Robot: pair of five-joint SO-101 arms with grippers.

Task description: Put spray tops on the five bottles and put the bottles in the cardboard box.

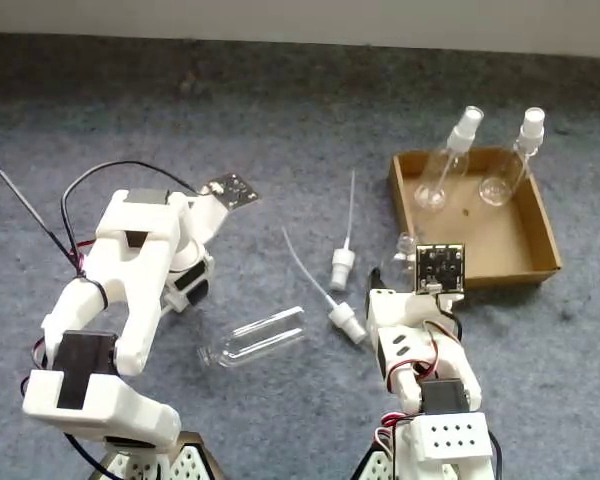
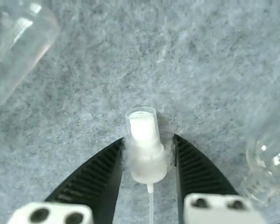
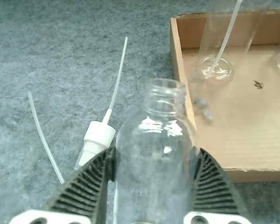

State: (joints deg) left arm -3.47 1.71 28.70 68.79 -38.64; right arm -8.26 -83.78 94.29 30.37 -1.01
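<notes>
Left claw (image 2: 148, 139) is part open around a white plastic spray top (image 2: 143, 130). Right claw (image 3: 155, 154) grips an uncapped clear plastic bottle (image 3: 156, 130). Seen from above, the shallow brown cardboard box (image 1: 545, 235) at its 2 o'clock holds two capped bottles (image 1: 450, 160), and two loose spray tops (image 1: 342, 265) lie at 9 o'clock on the grey carpeted desk (image 1: 280, 130).

High overhead, wrists close, right shares cardboard box (image 1: 500, 240)

Glossy clear bottle (image 3: 154, 154), matt cardboard box (image 1: 500, 278), rough carpet (image 1: 280, 120), smooth plastic spray top (image 2: 144, 149)
</notes>
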